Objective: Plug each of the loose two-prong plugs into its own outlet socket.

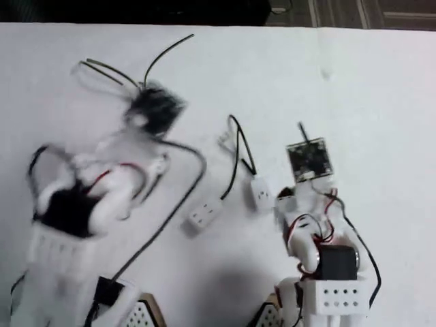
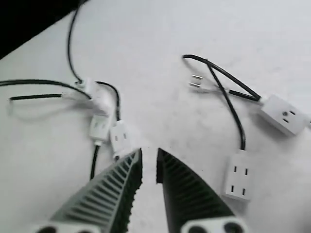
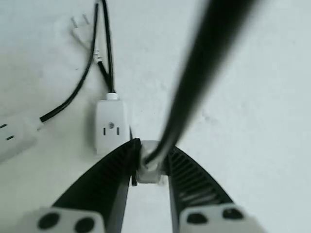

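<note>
While the right claw [image 3: 149, 158] is clamped on a plug [image 3: 147, 171] just beside the outlet [image 3: 112, 127] on the surface [image 3: 252, 73], insertion appears in hand; next, align plug with outlet face. Left claw [image 2: 149, 154]: slightly apart, empty.

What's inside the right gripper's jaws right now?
A white plug with its black cord is clamped in the right gripper. Its prongs are hidden, so which way they face cannot be told.

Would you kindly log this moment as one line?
right hand: shut on plug, beside socket | left hand: open, empty
</note>
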### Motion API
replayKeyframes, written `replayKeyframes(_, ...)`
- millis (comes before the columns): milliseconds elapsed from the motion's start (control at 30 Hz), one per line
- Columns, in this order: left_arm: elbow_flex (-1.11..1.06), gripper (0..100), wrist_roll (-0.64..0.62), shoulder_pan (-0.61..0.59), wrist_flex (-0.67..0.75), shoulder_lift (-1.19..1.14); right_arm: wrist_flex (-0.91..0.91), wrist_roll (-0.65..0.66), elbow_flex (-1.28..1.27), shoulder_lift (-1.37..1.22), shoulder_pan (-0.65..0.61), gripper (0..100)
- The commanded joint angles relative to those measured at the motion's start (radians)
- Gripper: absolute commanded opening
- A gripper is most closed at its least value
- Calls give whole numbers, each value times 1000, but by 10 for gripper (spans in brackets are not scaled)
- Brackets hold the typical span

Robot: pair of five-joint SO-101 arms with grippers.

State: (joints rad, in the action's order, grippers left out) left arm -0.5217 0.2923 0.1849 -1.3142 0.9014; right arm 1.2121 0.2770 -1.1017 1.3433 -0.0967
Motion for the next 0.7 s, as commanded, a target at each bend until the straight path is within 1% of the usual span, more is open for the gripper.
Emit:
replayKeyframes(0,-129,24,8,-127,72,193,77,-63,133,7,-148,18)
replayKeyframes(167,-399,22,3,-269,175,452,130,-115,175,5,-415,18)
replayKeyframes(300,-575,22,5,-331,196,633,110,-272,175,5,-565,18)
replayKeyframes(367,-641,22,5,-349,196,700,77,-315,173,5,-619,18)
replayKeyframes(533,-779,22,6,-369,196,812,-61,-311,69,5,-696,18)
replayKeyframes(667,-867,22,6,-369,196,863,-214,-242,-63,5,-711,18)
